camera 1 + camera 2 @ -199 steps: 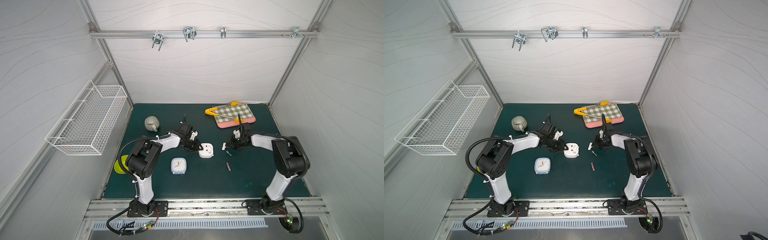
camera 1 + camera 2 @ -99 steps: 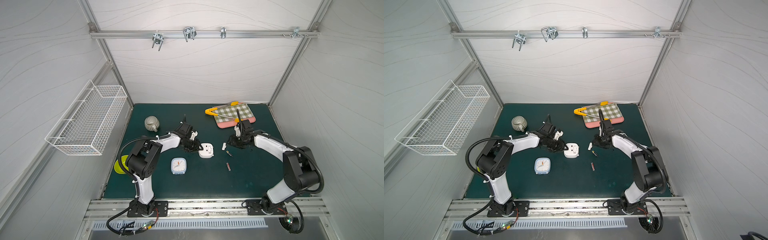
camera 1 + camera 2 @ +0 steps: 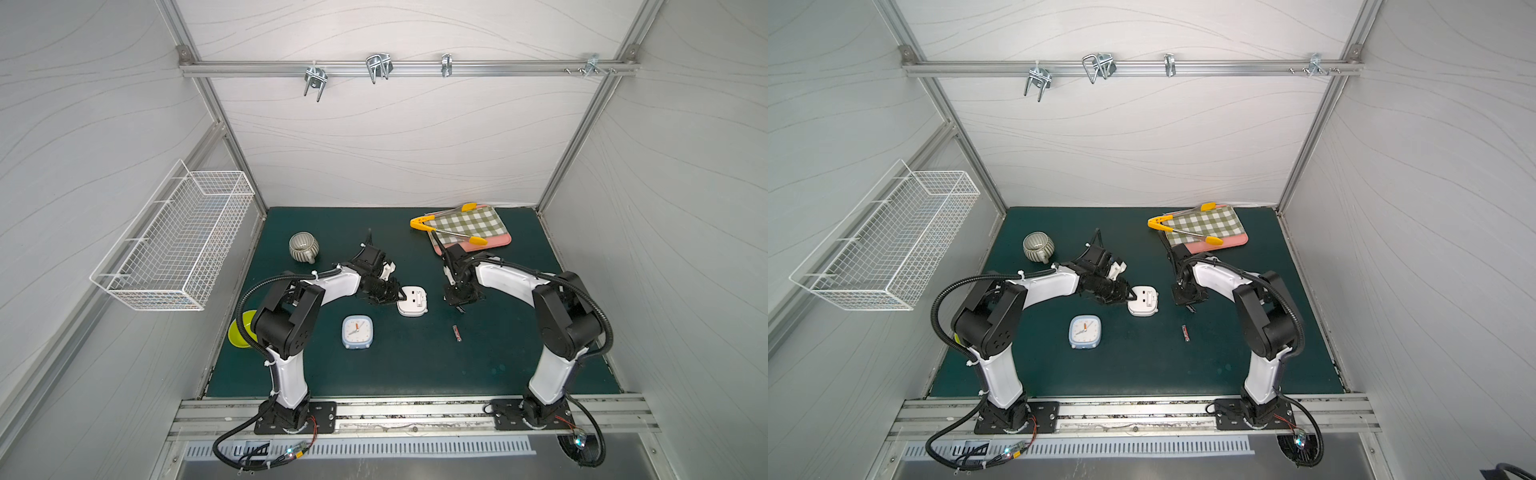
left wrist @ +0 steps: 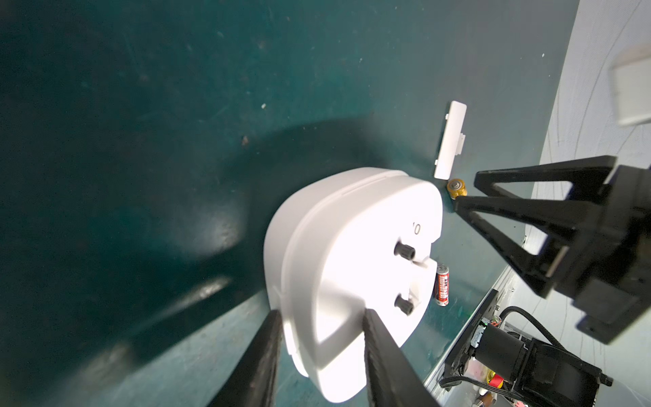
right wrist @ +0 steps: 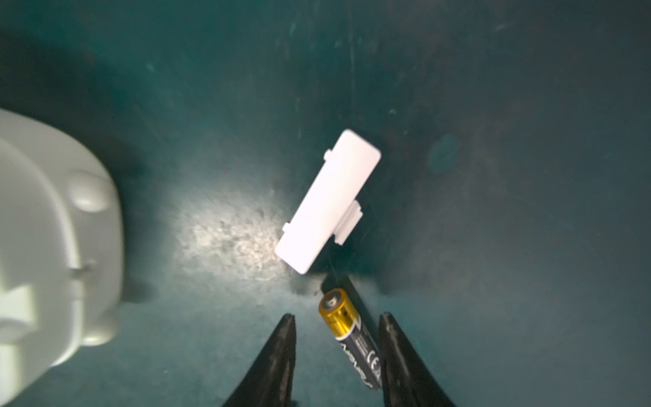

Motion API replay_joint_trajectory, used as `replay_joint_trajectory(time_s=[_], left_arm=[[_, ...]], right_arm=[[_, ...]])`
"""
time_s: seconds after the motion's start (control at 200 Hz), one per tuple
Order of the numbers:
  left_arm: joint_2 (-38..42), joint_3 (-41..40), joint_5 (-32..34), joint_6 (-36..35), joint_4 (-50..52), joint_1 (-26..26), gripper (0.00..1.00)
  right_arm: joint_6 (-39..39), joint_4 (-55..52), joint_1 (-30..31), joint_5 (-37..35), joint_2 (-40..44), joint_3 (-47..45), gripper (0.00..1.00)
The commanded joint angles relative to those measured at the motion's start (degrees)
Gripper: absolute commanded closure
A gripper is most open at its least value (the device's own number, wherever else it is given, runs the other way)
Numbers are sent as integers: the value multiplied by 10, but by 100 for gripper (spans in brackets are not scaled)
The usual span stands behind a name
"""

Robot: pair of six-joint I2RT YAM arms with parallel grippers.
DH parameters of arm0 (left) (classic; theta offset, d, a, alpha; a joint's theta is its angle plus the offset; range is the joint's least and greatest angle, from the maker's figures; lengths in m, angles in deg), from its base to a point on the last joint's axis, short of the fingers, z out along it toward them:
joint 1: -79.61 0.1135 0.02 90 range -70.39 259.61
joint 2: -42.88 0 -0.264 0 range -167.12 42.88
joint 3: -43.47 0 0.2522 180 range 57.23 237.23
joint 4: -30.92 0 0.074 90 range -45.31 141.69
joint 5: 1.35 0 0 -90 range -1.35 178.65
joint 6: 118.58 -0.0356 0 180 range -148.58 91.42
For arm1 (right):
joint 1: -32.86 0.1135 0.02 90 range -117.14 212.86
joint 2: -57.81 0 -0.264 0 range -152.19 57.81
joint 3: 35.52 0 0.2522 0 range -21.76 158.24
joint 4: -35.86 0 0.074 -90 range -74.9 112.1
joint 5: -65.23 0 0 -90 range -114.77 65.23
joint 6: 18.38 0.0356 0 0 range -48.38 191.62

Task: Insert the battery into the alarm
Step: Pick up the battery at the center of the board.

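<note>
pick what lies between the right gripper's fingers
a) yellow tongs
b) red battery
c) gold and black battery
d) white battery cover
c: the right wrist view shows the gold and black battery lying on the mat between the right gripper's fingers, with the white battery cover just past its end; the red battery lies apart on the mat in both top views.

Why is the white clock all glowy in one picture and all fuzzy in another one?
Left wrist view: the white alarm is overexposed, its back glaring nearly pure white, a dark shadow on the mat beside it. Right wrist view: the alarm sits at the edge, blurred and grey; the battery and battery cover are sharper; a glare patch brightens the mat.
</note>
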Motion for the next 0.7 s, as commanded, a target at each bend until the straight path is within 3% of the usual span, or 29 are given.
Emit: replay_joint_trajectory(time_s=[0.0,0.295,0.695], left_arm=[[-14,4,3,-13,11,-5,60],[-14,3,2,-15,11,-5,60],[-13,1,2,-16,11,-5,60]], right_arm=[[-25,-49,7,-20,-19,14,64],[-32,-67,17,-17,-35,29,75],[-41,-77,15,-20,-61,45,72]])
